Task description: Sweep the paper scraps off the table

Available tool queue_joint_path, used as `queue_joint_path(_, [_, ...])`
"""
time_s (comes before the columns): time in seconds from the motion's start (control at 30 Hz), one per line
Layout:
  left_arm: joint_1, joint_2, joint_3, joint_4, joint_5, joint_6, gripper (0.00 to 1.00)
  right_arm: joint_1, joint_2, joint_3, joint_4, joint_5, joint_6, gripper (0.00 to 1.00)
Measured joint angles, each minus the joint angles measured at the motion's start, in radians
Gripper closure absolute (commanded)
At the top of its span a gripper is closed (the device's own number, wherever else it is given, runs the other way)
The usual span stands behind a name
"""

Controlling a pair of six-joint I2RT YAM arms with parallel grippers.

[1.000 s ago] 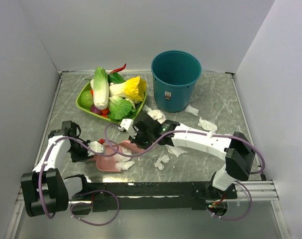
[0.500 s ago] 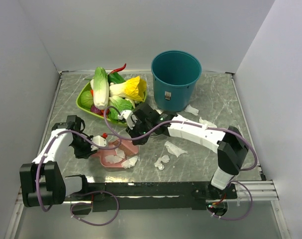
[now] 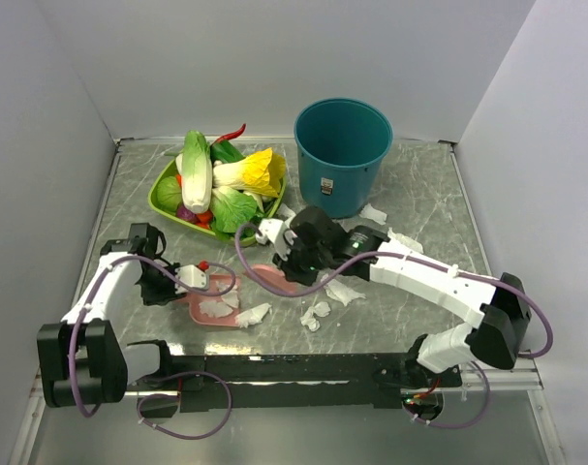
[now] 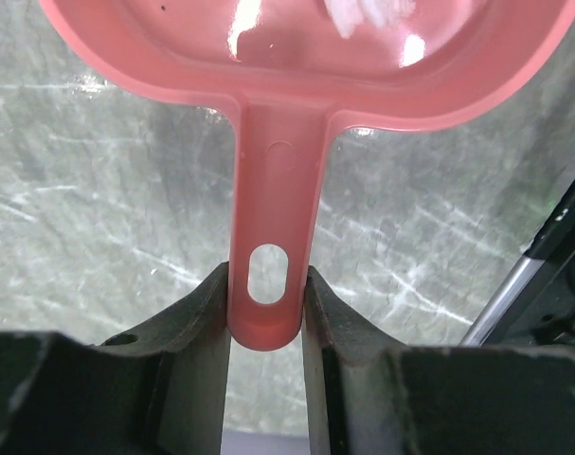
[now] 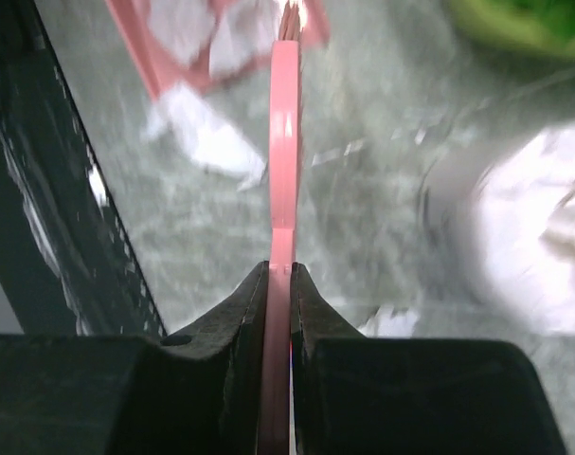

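My left gripper (image 3: pixel 182 281) is shut on the handle (image 4: pixel 268 237) of the pink dustpan (image 3: pixel 214 308), which lies on the grey marble table (image 3: pixel 419 194). A few paper scraps (image 3: pixel 216 307) lie in the pan, seen in the left wrist view too (image 4: pixel 368 11). One scrap (image 3: pixel 255 313) lies at the pan's right lip. My right gripper (image 3: pixel 292 254) is shut on a thin pink brush (image 3: pixel 272 277), whose bristle end points at the pan (image 5: pixel 135 38). More scraps lie right of the brush (image 3: pixel 316 312), (image 3: pixel 344 291) and near the bin (image 3: pixel 402 240), (image 3: pixel 373 213).
A teal bin (image 3: pixel 342 155) stands at the back centre. A green tray (image 3: pixel 168 199) of vegetables sits at the back left. White walls close in the table on three sides. A black rail (image 3: pixel 303 366) runs along the near edge.
My right arm has swung right and drawn the brush back from the pan's mouth. The dustpan has stayed about where it was, with scraps still in it.
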Motion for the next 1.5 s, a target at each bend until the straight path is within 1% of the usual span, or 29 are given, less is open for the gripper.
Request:
queue_joint_path(0.17, [-0.030,-0.038,-0.013,-0.010,-0.024,0.010,0.99,0.000,-0.033,-0.099,-0.042,-0.022,0.002,1.00])
queue_joint_path(0.27, [-0.061,-0.042,-0.024,-0.017,-0.024,-0.003,0.99,0.000,-0.032,-0.121,-0.043,-0.050,0.013,1.00])
queue_joint_path(0.4, [-0.097,-0.042,-0.047,-0.020,-0.012,-0.031,0.99,-0.002,-0.010,-0.118,-0.024,-0.107,0.067,1.00])
queue_joint_path(0.6, [-0.109,-0.038,-0.056,-0.019,0.007,-0.059,0.99,-0.005,0.133,-0.024,0.033,-0.197,0.188,1.00])
queue_joint_path(0.7, [-0.109,-0.019,-0.056,-0.018,0.022,-0.066,0.99,-0.007,0.214,0.063,0.043,-0.235,0.230,1.00])
queue_joint_path(0.83, [-0.109,-0.004,-0.053,-0.018,0.047,-0.080,0.99,-0.015,0.242,0.126,0.037,-0.260,0.243,1.00])
queue_joint_path(0.97, [-0.109,0.012,-0.024,-0.018,0.097,-0.103,0.99,-0.046,0.219,0.140,0.000,-0.253,0.209,1.00])
queue_joint_path(1.2, [-0.119,0.015,0.027,0.006,0.194,-0.154,0.99,-0.112,0.116,0.150,-0.117,-0.188,0.082,1.00])
queue_joint_path(1.33, [-0.163,0.010,0.034,0.030,0.242,-0.211,0.99,-0.140,0.034,0.159,-0.146,-0.168,0.027,1.00])
queue_joint_path(1.5, [-0.216,-0.037,0.034,0.065,0.287,-0.300,0.99,-0.156,-0.066,0.164,-0.166,-0.151,-0.034,1.00])
